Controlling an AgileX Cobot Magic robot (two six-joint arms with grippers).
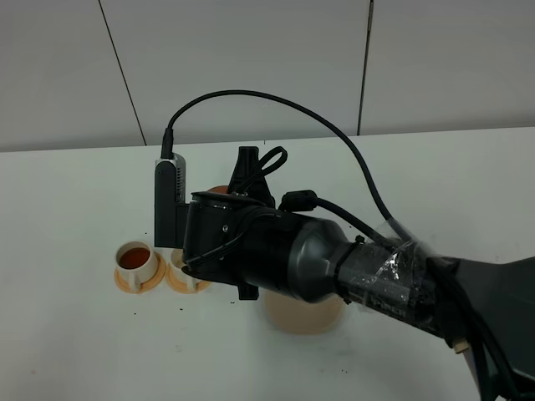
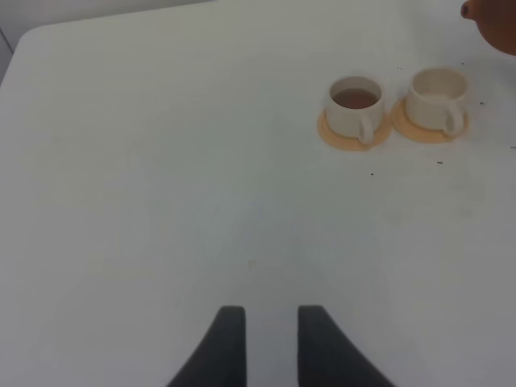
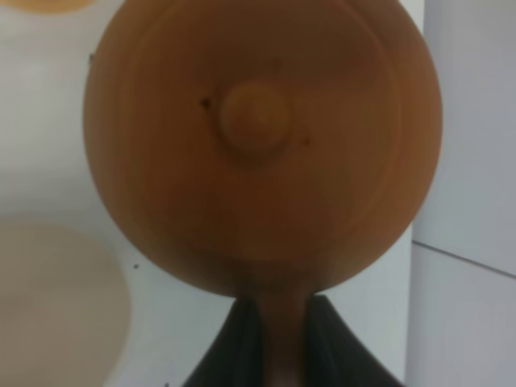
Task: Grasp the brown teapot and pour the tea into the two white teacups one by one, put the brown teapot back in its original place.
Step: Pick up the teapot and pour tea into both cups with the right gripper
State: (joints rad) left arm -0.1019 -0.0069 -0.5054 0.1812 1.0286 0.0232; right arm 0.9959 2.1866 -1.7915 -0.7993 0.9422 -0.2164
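Note:
My right gripper [image 3: 282, 310] is shut on the loop handle of the brown teapot [image 3: 256, 117], which fills the right wrist view with its lid knob facing the camera. In the high view only a sliver of the teapot [image 1: 219, 190] shows behind my right arm, near the cups and off the beige coaster [image 1: 305, 316]. One white teacup [image 1: 135, 257] holds brown tea. The second cup [image 2: 438, 97] looks empty and is mostly hidden by the arm in the high view. Each stands on an orange saucer [image 2: 348, 139]. My left gripper [image 2: 272, 322] is empty, its jaws slightly apart, well away from the cups.
My right arm [image 1: 334, 263] reaches across the middle of the white table [image 1: 75, 351] and covers part of the coaster. The coaster also shows in the right wrist view [image 3: 48, 298]. A grey wall stands behind the table. Small dark specks lie near the cups.

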